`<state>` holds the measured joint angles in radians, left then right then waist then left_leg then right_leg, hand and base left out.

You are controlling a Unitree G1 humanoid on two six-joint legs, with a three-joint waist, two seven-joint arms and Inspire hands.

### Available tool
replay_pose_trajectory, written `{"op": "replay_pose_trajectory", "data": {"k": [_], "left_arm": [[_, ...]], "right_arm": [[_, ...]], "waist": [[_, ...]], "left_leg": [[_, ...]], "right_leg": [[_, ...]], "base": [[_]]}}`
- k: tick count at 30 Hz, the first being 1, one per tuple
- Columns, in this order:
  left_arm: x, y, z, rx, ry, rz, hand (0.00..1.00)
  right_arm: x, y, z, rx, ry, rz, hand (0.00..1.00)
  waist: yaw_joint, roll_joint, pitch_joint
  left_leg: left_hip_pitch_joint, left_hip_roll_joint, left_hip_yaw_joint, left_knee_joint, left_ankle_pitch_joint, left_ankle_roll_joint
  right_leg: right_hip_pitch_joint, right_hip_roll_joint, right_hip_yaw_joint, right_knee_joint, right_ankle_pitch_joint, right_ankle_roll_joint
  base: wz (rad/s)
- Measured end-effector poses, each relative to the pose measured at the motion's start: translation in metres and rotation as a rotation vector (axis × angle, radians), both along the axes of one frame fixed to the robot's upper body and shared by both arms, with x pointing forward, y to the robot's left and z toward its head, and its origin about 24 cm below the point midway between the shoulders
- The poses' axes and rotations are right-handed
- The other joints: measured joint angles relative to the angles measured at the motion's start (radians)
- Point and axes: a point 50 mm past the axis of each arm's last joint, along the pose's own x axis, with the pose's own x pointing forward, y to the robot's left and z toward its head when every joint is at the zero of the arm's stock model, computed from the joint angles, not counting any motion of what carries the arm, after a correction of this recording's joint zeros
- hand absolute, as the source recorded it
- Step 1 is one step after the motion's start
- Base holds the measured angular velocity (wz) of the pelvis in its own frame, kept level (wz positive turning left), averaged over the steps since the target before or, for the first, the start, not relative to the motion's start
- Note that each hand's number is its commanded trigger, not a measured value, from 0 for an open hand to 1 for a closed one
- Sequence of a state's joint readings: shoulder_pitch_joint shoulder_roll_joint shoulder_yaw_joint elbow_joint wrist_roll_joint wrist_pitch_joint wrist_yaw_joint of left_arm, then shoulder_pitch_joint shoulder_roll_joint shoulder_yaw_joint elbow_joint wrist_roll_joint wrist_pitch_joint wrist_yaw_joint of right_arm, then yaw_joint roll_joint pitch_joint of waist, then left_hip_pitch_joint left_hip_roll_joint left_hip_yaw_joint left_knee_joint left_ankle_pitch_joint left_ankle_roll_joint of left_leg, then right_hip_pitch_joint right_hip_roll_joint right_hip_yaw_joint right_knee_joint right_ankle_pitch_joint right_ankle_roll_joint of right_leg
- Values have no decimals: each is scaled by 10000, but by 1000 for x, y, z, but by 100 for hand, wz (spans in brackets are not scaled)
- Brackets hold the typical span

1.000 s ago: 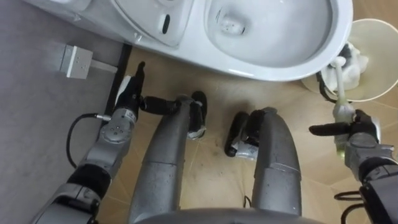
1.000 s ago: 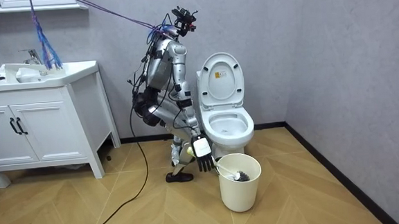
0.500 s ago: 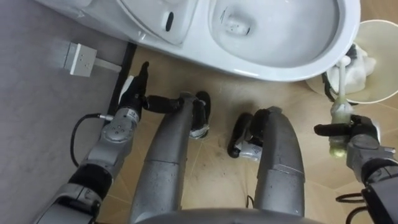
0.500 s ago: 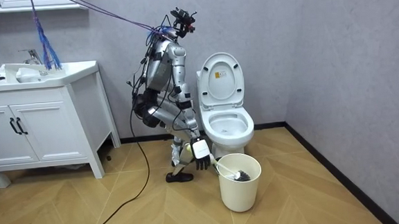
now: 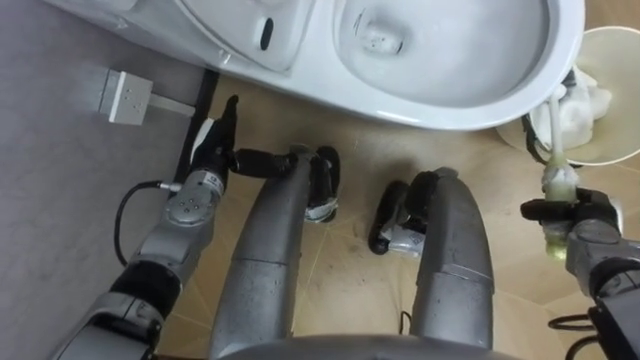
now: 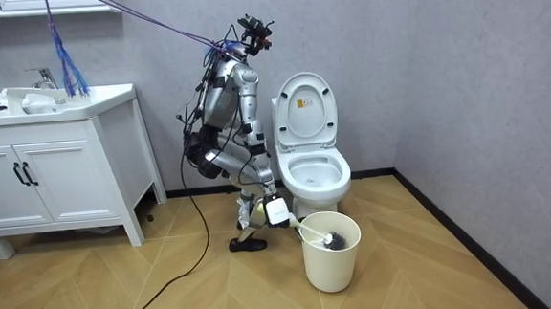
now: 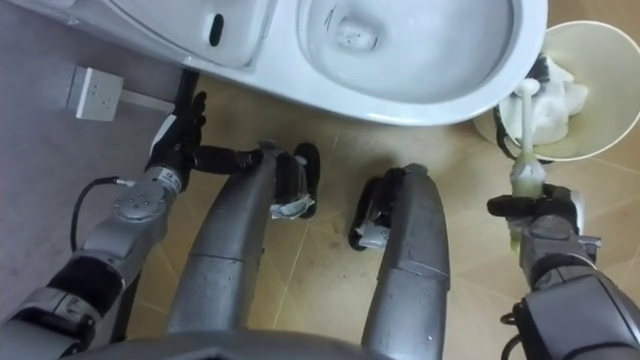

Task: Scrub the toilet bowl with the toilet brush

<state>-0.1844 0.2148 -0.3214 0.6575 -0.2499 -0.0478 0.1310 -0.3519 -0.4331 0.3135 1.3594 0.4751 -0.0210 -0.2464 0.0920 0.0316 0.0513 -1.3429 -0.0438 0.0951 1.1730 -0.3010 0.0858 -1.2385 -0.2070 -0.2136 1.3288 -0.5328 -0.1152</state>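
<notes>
Robot bends over the toilet (image 5: 310, 55), white bucket (image 5: 622, 58) on the floor by the bowl's front rim. Toilet brush (image 5: 556, 130) stands head-down in the bucket, handle clamped in the right hand (image 5: 592, 222) just outside the bucket rim. Left hand (image 5: 212, 150) hangs straight-fingered by the left leg.

The two eye views looked steeply down from the robot's head, close above the white ceramic toilet bowl (image 5: 470, 95), which ran along their top edge. The tan wooden floor (image 5: 345, 265) lay beneath it and the round cream plastic bucket (image 5: 625, 95) sat at upper right. Both shared that scene, with everything a little further left in the right eye view. The room view stood well back, facing the grey back wall (image 6: 393, 32). It took in the whole robot, the toilet bowl, the bucket and the white vanity cabinet (image 6: 56, 177) on the room view's left.
</notes>
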Motion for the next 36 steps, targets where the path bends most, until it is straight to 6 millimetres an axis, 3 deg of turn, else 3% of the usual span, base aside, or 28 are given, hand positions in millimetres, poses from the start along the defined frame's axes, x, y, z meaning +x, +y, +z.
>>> {"op": "replay_pose_trajectory", "data": {"k": [6,11,16,21,24,26,29,36], "left_arm": [[-5,-1,-4,-139,124,136,0],[-16,0,-13,-40,481,127,0],[-39,11,-32,183,1324,525,0],[-63,34,-51,617,2401,1265,0],[-83,49,-63,1087,3207,1788,0],[-95,54,-70,1295,3654,2020,0],[-118,63,-80,1554,4502,2364,0],[-149,86,-85,1553,5199,3898,0]], "right_arm": [[-5,2,-3,200,-150,-446,100],[-11,3,-8,822,-263,-1067,100],[-30,15,-24,1717,2,-1727,100],[-43,18,-32,2803,-250,-2993,100],[-47,24,-37,3399,-492,-3929,100],[-51,26,-39,3656,-643,-4441,100],[-59,37,-47,4277,-748,-5286,100],[-81,38,-54,4664,-974,-6902,100]], "waist": [[24,32,-13],[36,192,-26],[-69,200,-35],[-103,152,-59],[-171,-14,-130],[-235,-7,-163],[-307,-152,-318],[-313,-197,-349]], "left_leg": [[108,45,39,-51,-14,24],[593,134,57,-506,16,-1],[2075,142,101,-1953,283,8],[3441,129,20,-3108,456,-36],[4291,109,13,-3822,544,-45],[4804,135,-114,-4153,550,-56],[5827,171,-178,-4907,605,-63],[7590,125,-187,-5979,642,14]], "right_leg": [[91,37,64,-45,-19,63],[547,165,52,-599,146,95],[1981,222,-131,-2056,527,80],[3373,435,-227,-3371,824,223],[4227,533,-269,-4163,981,313],[4864,695,-359,-4751,1108,394],[5972,922,-408,-5840,1397,527],[7901,1222,-360,-7510,1876,845]], "base": [[-1],[-8],[-2],[-3],[-1],[0],[-9],[-4]]}}
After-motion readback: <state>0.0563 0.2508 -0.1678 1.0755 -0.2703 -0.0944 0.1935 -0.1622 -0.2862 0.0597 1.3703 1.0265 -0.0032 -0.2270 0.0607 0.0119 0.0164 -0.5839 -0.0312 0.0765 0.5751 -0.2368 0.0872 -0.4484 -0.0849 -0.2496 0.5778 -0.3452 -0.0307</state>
